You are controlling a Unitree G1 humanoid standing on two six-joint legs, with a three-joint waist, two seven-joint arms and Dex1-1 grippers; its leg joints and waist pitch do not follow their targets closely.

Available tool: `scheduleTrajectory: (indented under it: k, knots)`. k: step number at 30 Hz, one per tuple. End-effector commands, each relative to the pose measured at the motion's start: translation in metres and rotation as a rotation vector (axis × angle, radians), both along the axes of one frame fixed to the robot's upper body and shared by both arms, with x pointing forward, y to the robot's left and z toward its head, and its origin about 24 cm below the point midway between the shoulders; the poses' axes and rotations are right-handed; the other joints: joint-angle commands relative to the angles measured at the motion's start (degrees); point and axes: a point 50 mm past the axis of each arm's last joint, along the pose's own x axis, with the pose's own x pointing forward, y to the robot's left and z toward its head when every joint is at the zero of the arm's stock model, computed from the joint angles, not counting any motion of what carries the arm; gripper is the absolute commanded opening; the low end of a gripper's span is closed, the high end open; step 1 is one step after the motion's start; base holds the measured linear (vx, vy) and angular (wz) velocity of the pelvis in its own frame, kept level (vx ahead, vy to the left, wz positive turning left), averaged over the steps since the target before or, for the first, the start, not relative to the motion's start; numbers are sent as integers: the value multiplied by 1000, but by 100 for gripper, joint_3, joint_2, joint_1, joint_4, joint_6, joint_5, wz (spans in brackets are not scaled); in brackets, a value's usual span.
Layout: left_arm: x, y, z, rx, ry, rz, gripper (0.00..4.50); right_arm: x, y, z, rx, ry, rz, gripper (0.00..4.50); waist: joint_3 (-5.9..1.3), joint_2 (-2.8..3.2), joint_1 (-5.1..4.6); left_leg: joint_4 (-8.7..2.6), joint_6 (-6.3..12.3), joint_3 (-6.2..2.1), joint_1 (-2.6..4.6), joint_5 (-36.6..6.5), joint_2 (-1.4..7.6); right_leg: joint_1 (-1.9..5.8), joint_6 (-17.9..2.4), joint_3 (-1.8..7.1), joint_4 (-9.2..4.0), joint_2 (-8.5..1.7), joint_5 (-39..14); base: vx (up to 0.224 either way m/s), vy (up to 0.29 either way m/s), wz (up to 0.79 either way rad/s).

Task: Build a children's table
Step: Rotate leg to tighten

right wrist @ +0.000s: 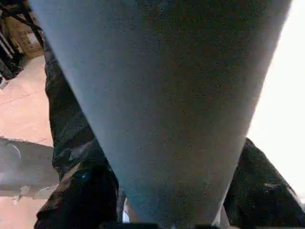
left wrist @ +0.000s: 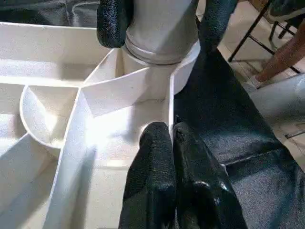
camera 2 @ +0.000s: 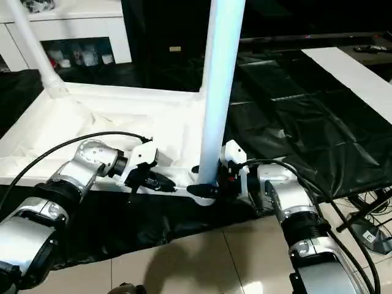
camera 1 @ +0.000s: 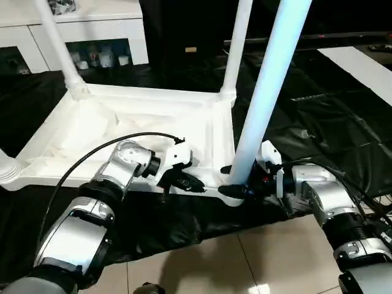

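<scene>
1. The white plastic rectangular table top with raised rim lies upside down on a black sheet spread over a raised work table.
2. Long white tubular legs stand upright in its rounded corner sockets; the nearest leg rises at the front corner.
3. The right gripper has its black fingers around that leg's base, one on each side.
4. The left gripper sits at the top's near rim, fingers pressed together, holding the rim.
</scene>
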Motion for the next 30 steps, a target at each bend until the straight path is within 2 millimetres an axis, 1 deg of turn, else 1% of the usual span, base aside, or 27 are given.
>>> scheduleTrajectory:
  k: [1, 3, 4, 10, 11, 12, 13, 14, 15, 16, 17, 18, 19, 20, 21, 22, 23, 24, 25, 26, 27, 29, 30]
  knots:
    - [5, -11, 11, -40, -58, 2, 0, -18, 21, -17, -44, 87, 171, 247, -389, -9, -10, -348, 251, -113, 199, -1535, 202, 186, -1581, 193, -389, -223, -536, 0, 0, 0]
    - [5, -10, 11, -39, -57, -1, 0, -18, 22, -16, -44, 89, 177, 239, -394, -7, -1, -342, 277, -111, 200, -1467, 201, 188, -1584, 192, -378, -221, -432, 0, 0, 0]
    - [5, -10, 11, -37, -57, -1, 0, -19, 22, -16, -43, 93, 181, 222, -393, -6, -1, -341, 282, -110, 199, -1467, 200, 187, -1583, 192, -381, -221, -435, 0, 0, 0]
    - [6, -8, 11, -38, -56, 11, 0, -19, 23, -16, -33, 95, 162, 210, -389, -11, 14, -344, 251, -112, 205, -1527, 201, 183, -1543, 194, -395, -229, -601, 0, 0, 0]
    - [7, -8, 11, -41, -59, 32, 0, -16, 23, -16, -21, 87, 111, 210, -386, -19, 16, -346, 240, -111, 204, -1536, 201, 178, -1535, 195, -396, -228, -647, 0, 0, 0]
    - [9, -8, 11, -42, -69, 62, 0, -11, 23, -17, -18, 74, 41, 209, -379, -10, 5, -356, 200, -113, 202, -1570, 199, 169, -1520, 196, -400, -229, -730, 0, 0, 0]
    - [11, -10, 10, -44, -81, 107, 0, -3, 22, -20, -23, 49, -79, 209, -369, -5, -13, -367, 121, -112, 211, -1669, 206, 144, -1504, 202, -406, -233, -867, 0, 0, 0]
    - [13, -12, 10, -47, -94, 142, 0, 3, 22, -23, -36, 35, -185, 208, -363, -10, -33, -376, 45, -125, 204, -1719, 203, 140, -1477, 206, -409, -246, -980, 0, 0, 0]
    - [14, -13, 10, -48, -102, 164, 0, 7, 21, -25, -45, 28, -253, 207, -350, -29, -81, -393, -63, -143, 208, -1869, 187, 145, -1397, 198, -438, -247, -1314, 0, 0, 0]
    - [15, -15, 10, -53, -102, 171, 0, 9, 21, -26, -48, 23, -282, 207, -343, -27, -96, -397, -91, -146, 211, -1946, 181, 144, -1344, 200, -463, -249, -1480, 0, 0, 0]
    - [15, -18, 10, -65, -102, 189, 0, 13, 21, -28, -58, 11, -364, 205, -342, -22, -108, -396, -123, -150, 224, -2001, 184, 131, -1301, 204, -480, -257, -1613, 0, 0, 0]
    - [15, -26, 10, -80, -107, 214, 0, 20, 20, -32, -77, 5, -504, 202, -328, -19, -179, -413, -197, -171, 213, -2091, 178, 121, -1218, 208, -505, -259, -1865, 0, 0, 0]
    - [15, -29, 10, -83, -111, 223, 0, 22, 20, -32, -80, 3, -548, 199, -332, -13, -206, -417, -212, -174, 215, -2133, 174, 118, -1193, 203, -509, -249, -1919, 0, 0, 0]
    - [16, -35, 9, -92, -117, 245, 0, 26, 21, -34, -81, 10, -628, 197, -333, -24, -242, -423, -216, -184, 207, -2169, 171, 119, -1148, 199, -519, -242, -1948, 0, 0, 0]
    - [16, -43, 8, -105, -122, 274, 0, 29, 23, -36, -88, 22, -708, 195, -333, -21, -261, -421, -218, -182, 207, -2188, 169, 112, -1144, 202, -522, -238, -1944, 0, 0, 0]
    - [16, -45, 8, -110, -122, 286, 0, 31, 24, -37, -91, 27, -737, 195, -336, -23, -296, -422, -220, -184, 203, -2214, 161, 108, -1142, 202, -525, -227, -1916, 0, 0, 0]
    - [15, -53, 8, -116, -129, 294, 0, 33, 28, -37, -86, 32, -776, 195, -340, -1, -295, -418, -219, -188, 204, -2209, 157, 113, -1143, 198, -523, -227, -1897, 0, 0, 0]
    - [15, -57, 8, -117, -134, 294, 0, 34, 30, -37, -81, 33, -793, 194, -344, -10, -300, -405, -172, -168, 231, -2238, 159, 85, -1163, 213, -546, -224, -1770, 0, 0, 0]
    - [14, -65, 9, -136, -132, 306, 0, 36, 35, -37, -79, 36, -826, 194, -346, -10, -306, -402, -147, -165, 227, -2228, 155, 89, -1176, 214, -545, -217, -1720, 0, 0, 0]
    - [12, -72, 9, -148, -133, 298, 0, 38, 40, -36, -76, 36, -839, 194, -349, -24, -315, -398, -118, -159, 212, -2154, 156, 100, -1204, 214, -529, -214, -1602, 0, 0, 0]
    - [11, -75, 9, -155, -134, 294, 0, 39, 43, -35, -76, 36, -845, 194, -353, -18, -312, -394, -101, -156, 213, -2121, 158, 101, -1224, 214, -522, -216, -1544, 0, 0, 0]
    - [9, -78, 9, -152, -144, 283, 0, 40, 48, -35, -91, 26, -846, 194, -361, -16, -328, -385, -29, -151, 188, -2001, 145, 120, -1246, 208, -509, -204, -1368, 0, 0, 0]
    - [9, -77, 8, -147, -149, 274, 0, 41, 51, -33, -89, 16, -832, 194, -366, -17, -338, -382, 5, -148, 183, -1941, 145, 131, -1260, 207, -500, -201, -1239, 0, 0, 0]
